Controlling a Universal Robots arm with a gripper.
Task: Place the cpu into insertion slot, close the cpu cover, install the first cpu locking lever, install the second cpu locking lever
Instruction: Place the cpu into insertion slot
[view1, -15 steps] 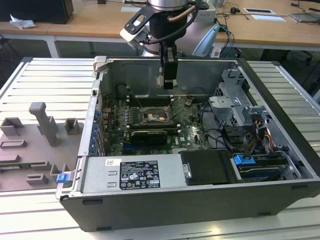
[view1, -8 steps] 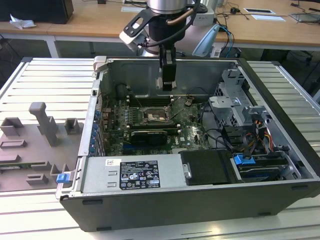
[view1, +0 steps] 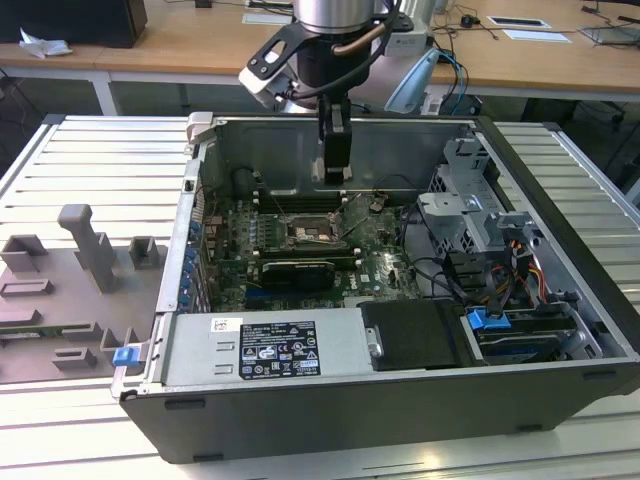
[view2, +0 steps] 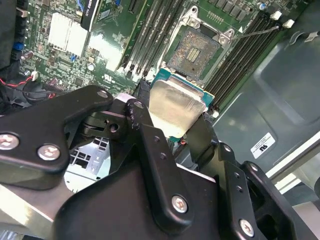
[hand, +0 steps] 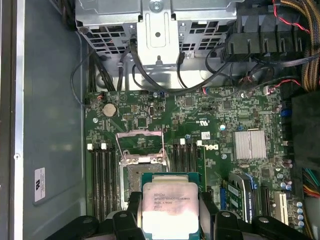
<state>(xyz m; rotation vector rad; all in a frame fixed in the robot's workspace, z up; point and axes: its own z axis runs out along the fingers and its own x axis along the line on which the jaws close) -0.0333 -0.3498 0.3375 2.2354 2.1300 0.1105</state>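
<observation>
Second wrist view shows the cpu (view2: 176, 107) pinched by two opposite edges between the fingers (view2: 145, 125) of the gripper (view2: 175, 122), its silver top bare and its other two edges free (held in the air over the far part of the board (view2: 60, 70)). Past it the insertion slot (view2: 192, 50) lies open with its contacts bare and memory slots (view2: 150, 35) close on both sides. In the first wrist view the cpu cover (hand: 141, 145) stands swung up off the socket.

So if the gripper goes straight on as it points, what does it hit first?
Probably the insertion slot, or the board beside it. The gripper holds the cpu well above the open slot; depth is unclear, so alignment can't be confirmed.
</observation>
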